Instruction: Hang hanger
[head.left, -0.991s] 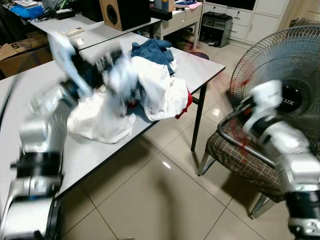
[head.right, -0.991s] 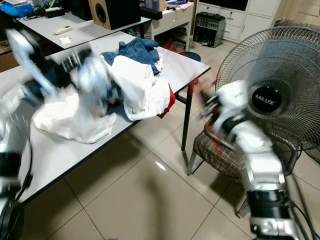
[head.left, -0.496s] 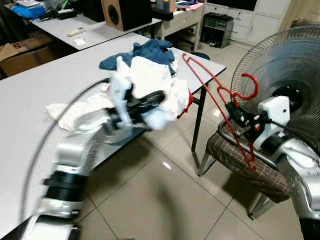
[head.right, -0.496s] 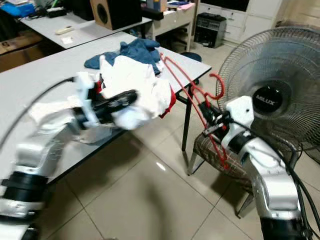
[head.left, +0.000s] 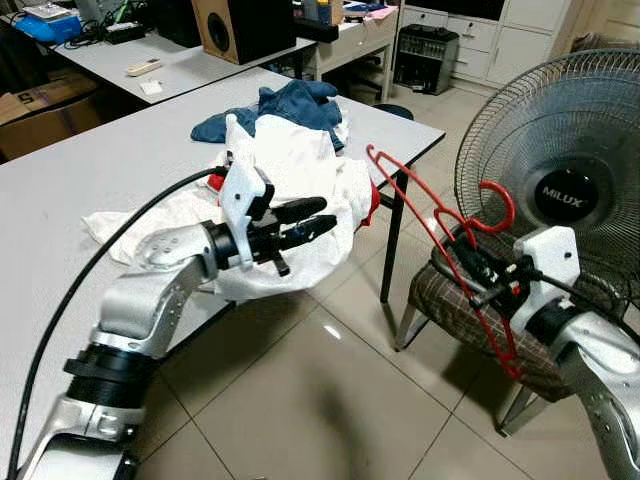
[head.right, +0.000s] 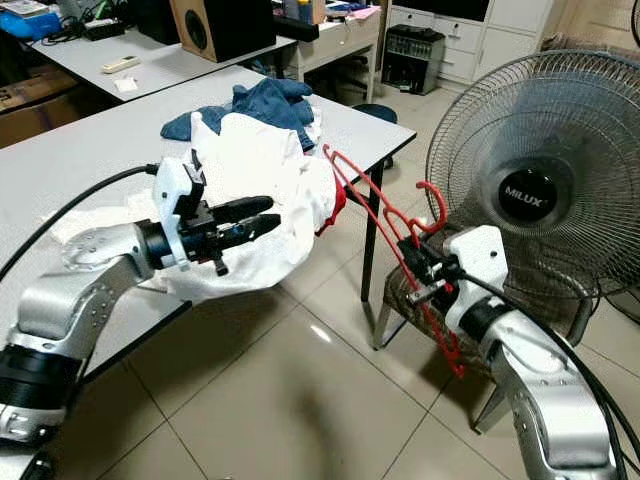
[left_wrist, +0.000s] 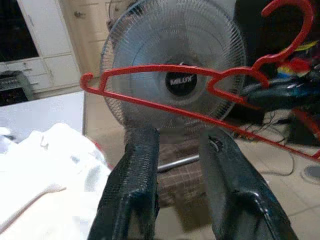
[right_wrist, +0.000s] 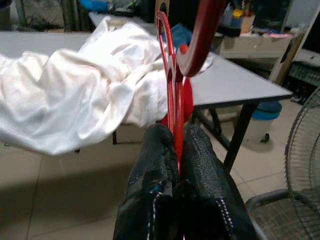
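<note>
A red plastic hanger (head.left: 432, 222) tilts in the air between the table and the fan, hook uppermost near the fan. My right gripper (head.left: 478, 277) is shut on it just below the hook; the right wrist view shows the black fingers (right_wrist: 159, 150) pinching the red bar (right_wrist: 171, 85). My left gripper (head.left: 308, 219) reaches out past the table edge, open, with nothing between its fingers (left_wrist: 135, 180). It points at the hanger (left_wrist: 165, 102), well short of it. A white garment (head.left: 300, 165) lies heaped under and behind the left gripper.
The grey table (head.left: 90, 170) also carries a blue garment (head.left: 300, 100). A large standing fan (head.left: 560, 190) is at the right, with a plaid chair (head.left: 465, 320) in front of it. A second table with a speaker (head.left: 240, 25) stands behind. Tiled floor (head.left: 320, 400) lies below.
My left arm swung down from above the clothes pile and now stretches out toward the hanger. The right gripper still holds the hanger, a little lower.
</note>
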